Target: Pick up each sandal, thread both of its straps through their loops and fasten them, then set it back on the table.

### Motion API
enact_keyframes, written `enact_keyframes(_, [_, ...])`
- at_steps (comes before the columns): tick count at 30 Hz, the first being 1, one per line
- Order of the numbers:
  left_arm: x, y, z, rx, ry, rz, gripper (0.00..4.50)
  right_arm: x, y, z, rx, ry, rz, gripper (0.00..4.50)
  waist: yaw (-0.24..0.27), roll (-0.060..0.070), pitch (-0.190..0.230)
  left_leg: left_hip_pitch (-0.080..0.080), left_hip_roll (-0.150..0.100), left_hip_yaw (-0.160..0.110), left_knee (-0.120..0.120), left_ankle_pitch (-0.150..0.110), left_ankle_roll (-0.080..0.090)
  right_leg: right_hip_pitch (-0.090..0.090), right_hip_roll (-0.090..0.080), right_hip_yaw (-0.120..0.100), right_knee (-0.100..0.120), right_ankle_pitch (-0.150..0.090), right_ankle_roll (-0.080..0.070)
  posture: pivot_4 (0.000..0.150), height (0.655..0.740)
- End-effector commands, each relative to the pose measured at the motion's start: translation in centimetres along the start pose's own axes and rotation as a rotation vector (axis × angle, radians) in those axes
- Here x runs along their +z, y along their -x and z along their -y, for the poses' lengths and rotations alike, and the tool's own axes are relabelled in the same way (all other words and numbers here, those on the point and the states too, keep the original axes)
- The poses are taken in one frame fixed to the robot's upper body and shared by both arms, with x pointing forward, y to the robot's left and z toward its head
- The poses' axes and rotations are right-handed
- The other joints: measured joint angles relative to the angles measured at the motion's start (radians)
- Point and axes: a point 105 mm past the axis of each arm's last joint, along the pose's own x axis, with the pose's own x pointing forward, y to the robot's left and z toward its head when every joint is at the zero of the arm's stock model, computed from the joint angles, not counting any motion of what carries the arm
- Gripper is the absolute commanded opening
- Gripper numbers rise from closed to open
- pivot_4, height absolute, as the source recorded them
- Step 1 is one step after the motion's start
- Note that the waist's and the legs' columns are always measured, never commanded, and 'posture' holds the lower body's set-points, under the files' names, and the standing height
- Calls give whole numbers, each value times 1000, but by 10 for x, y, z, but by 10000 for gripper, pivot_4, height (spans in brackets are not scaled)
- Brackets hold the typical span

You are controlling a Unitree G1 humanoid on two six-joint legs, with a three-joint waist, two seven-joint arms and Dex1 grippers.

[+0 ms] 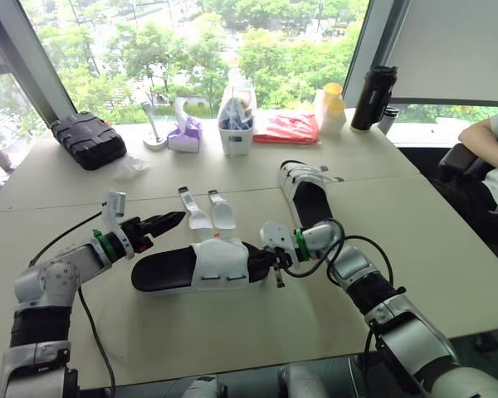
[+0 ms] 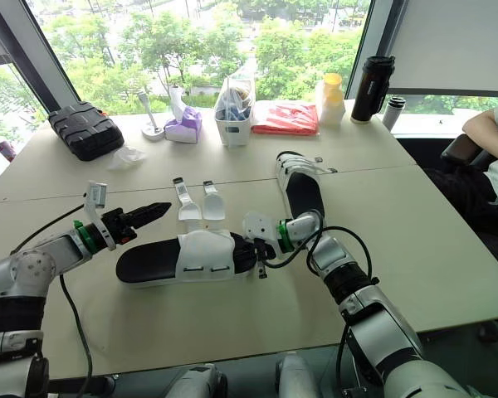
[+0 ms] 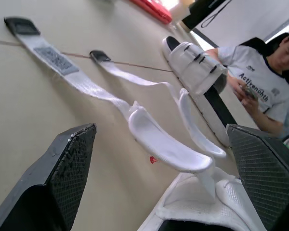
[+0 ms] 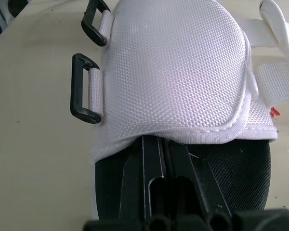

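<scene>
The near sandal (image 1: 201, 267), black sole with a white upper, lies flat mid-table. Its two white straps (image 1: 197, 212) are unfastened and lie spread on the table toward the window. Two black loops (image 4: 83, 89) stick out from the upper's other side. My right gripper (image 1: 263, 259) is shut, its fingers (image 4: 154, 163) lying on the footbed with the tips tucked under the white upper. My left gripper (image 3: 160, 129) hovers open just left of the straps, apart from them. A second sandal (image 1: 307, 196) lies behind, its straps across the upper.
Along the window edge stand a black case (image 1: 87, 139), a purple tissue pack (image 1: 185, 133), a white tub (image 1: 236, 124), a red packet (image 1: 286, 127), a yellow-capped bottle (image 1: 330, 109) and a black flask (image 1: 373, 97). A seated person (image 1: 491, 157) is at the right.
</scene>
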Motion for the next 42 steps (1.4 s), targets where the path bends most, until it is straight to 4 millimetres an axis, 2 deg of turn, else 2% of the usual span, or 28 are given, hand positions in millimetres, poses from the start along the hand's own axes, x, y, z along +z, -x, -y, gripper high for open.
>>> enact_keyframes(1, [2, -8, 4, -46, 135, 3, 45000, -27, 2, -9, 24, -53, -106, 213, 2, 0, 0, 0, 0, 0, 0, 0, 0, 0, 0, 0, 0, 0, 0, 1500, 7400])
enact_keyframes(8, [4, -48, 0, -36, 313, 40, 45000, -26, 0, -11, 26, -55, -101, 213, 0, -3, -2, -1, 0, -2, 0, 1, -2, 0, 0, -1, 0, 0, 0, 1500, 7400])
enact_keyframes(12, [5, -61, 0, -34, 338, 49, 45000, -26, 0, -12, 28, -53, -102, 213, -1, -3, -2, -1, 0, -2, 0, 1, -3, 0, 0, -1, 0, 0, 0, 1500, 7400])
enact_keyframes(16, [11, -76, -12, 31, 368, 119, 45000, -25, 0, -13, 24, -51, -104, 213, 3, -3, -2, -1, 0, -2, 0, 2, -3, 0, 0, -1, 0, 0, 0, 1500, 7400])
enact_keyframes(21, [14, -83, -19, 48, 391, 177, 45000, -24, 1, -12, 14, -46, -107, 213, 1, -3, -2, -1, 0, -2, 0, 4, -8, 0, 0, -1, 0, 0, 0, 1500, 7400])
enact_keyframes(23, [13, -86, -21, 54, 397, 193, 39661, -25, 1, -12, 10, -46, -108, 0, 0, -3, -2, -1, 0, -2, 0, 4, -8, 0, 0, -1, 0, 0, 0, 1500, 7400])
enact_keyframes(25, [14, -88, -23, 60, 400, 208, 31768, -25, 1, -12, 9, -47, -108, 0, 0, -3, -2, -1, 0, -2, 0, 4, -8, 0, 0, -1, 0, 0, 0, 1500, 7400])
enact_keyframes(28, [17, -89, -25, 70, 405, 237, 15261, -26, 1, -13, 11, -44, -113, 0, 0, -3, -2, -2, 0, -2, 0, 4, -7, -1, 0, -1, -1, 0, 0, 1500, 7400])
enact_keyframes(31, [23, -90, -28, 83, 423, 287, 723, -25, 0, -13, 14, -43, -113, 0, 2, -3, -2, -2, -1, -2, 0, 4, -7, 0, 0, -2, 0, 0, 0, 1500, 7400])
enact_keyframes(37, [40, -84, -25, 48, 356, 355, 291, -25, -1, -13, 17, -38, -117, 0, -1, -3, -2, -2, 0, -3, 0, 4, -7, -1, 0, -2, 0, 0, 0, 1500, 7400])
enact_keyframes(39, [49, -81, -10, -43, 241, 359, 291, -25, -1, -13, 18, -38, -119, 0, -2, -3, -2, -2, 0, -3, 0, 4, -7, -1, 0, -2, 0, 0, 0, 1500, 7400])
enact_keyframes(42, [55, -74, 28, -233, 36, 337, 291, -26, 0, -13, 17, -37, -122, 0, -2, -3, -2, -4, 0, -3, 0, 4, -7, -2, 0, -2, -1, 0, 0, 1500, 7400])
